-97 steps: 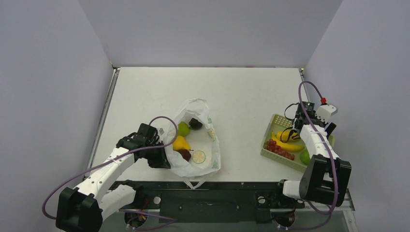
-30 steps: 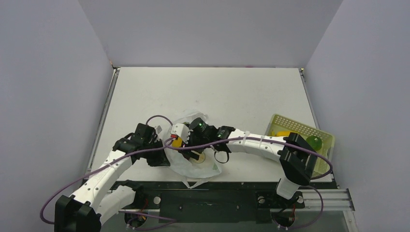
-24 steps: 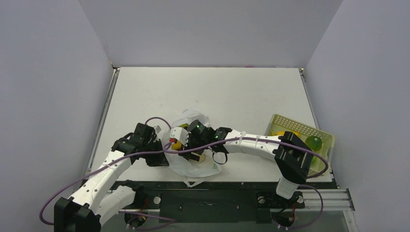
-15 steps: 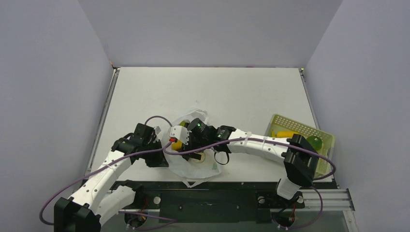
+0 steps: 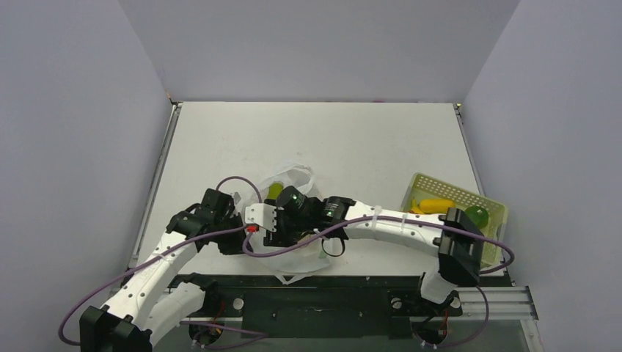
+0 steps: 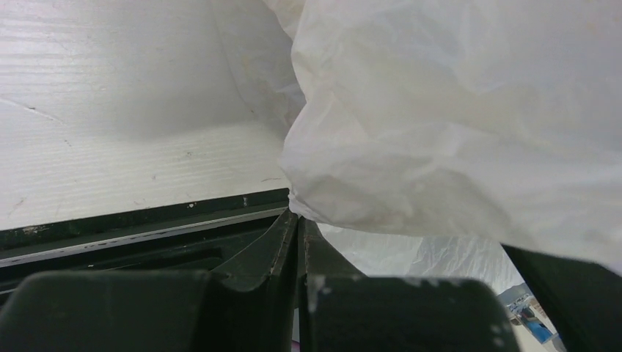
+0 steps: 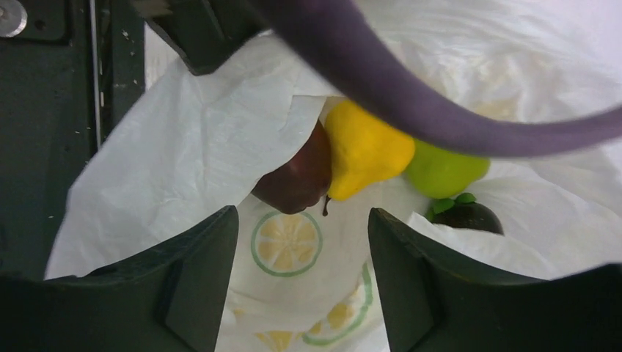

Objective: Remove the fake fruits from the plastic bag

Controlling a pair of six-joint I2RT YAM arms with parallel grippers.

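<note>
Now the right end effector (image 7: 302,220) sits over the mouth of the bag (image 5: 312,246). About three seconds ago it was over the basket (image 5: 490,209) at the right of the surface (image 5: 330,139). That arm has since swung across, and in the last second it has edged toward the near-left side of the bag and tipped down over the opening. Its jaws stand wide apart with nothing between them. From its wrist view they frame the fruits still inside: a yellow piece (image 7: 363,150) pressed against a dark red-purple fruit (image 7: 297,180), a pear (image 7: 444,172) just behind the yellow one, and a dark leaf-capped fruit (image 7: 466,216) half under a fold. A purple cable (image 7: 411,95) crosses the top of that view but does not hide the yellow piece. The left end effector (image 6: 297,227) has not moved through all this. It is clamped on a bunched fold at the bag's left edge, which holds the mouth up and open. The banana (image 5: 438,205) and lime (image 5: 475,217) lie in the basket, well apart from the bag; whether other fruit is there I cannot tell, as the arm covers part of it. So the task looks partly done, with at least four fruits left, and the right arm is lined up for its next pick. The yellow piece or the purple one seems the likely target. They touch each other and thin plastic lies close around them, so the jaws could pinch film along with a fruit.
</note>
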